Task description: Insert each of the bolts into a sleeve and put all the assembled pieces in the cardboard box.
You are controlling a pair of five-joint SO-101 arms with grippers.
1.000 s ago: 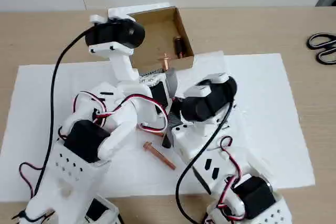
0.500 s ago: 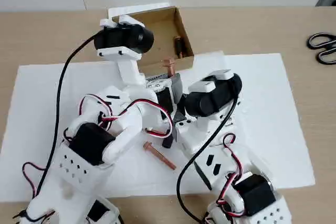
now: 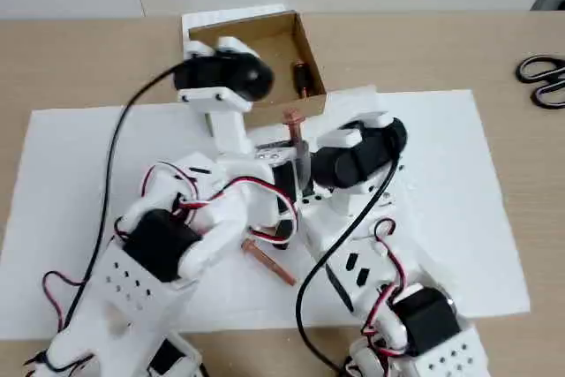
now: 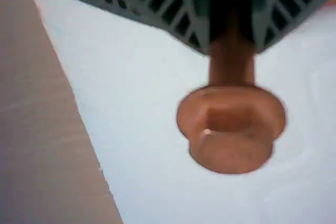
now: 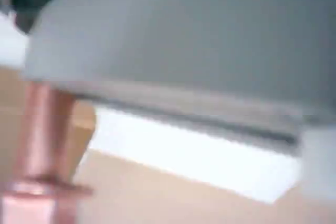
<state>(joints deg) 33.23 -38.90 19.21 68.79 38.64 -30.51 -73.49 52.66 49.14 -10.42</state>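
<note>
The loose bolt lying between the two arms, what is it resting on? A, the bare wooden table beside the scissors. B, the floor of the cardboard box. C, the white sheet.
C: the loose bolt lies flat on the white sheet, outside the cardboard box, while the other bolt sticks up near the box's front wall.
</note>
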